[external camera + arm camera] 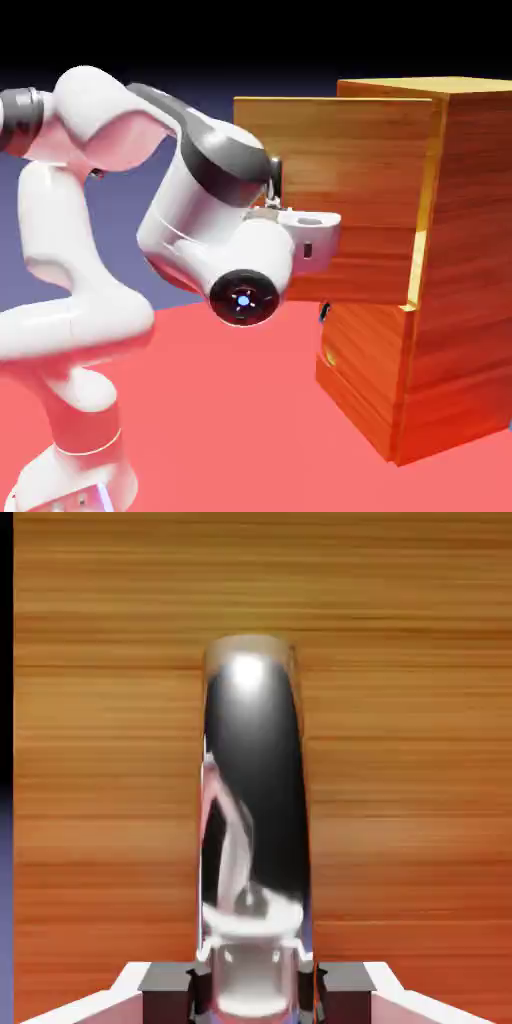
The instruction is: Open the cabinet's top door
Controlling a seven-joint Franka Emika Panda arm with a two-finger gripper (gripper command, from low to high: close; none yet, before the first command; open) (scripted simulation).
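1. At the cabinet's (pixel 455 270) upper front, the top door (pixel 335 190) stands swung out from the body toward the exterior view's left, its yellowish edge (pixel 428 215) exposed along the side where it meets the cabinet.
2. Top door handle (pixel 255 812): dark, curved, glossy metal; in the hand view it runs up the middle of the frame against wood grain.
3. Gripper (pixel 255 990): its fingers (pixel 165 992) are pinched on the lower end of the handle, one either side of it.
4. Exterior view: the hand sits against the door's face; the handle's dark upper part shows above the gripper there.
5. Lower door (pixel 362 375): shorter panel below, flush with the cabinet body.
6. Franka arm (pixel 90 280): white, rising from the lower left and bent over toward the door.
7. Red table surface (pixel 230 420) carries both cabinet and arm.
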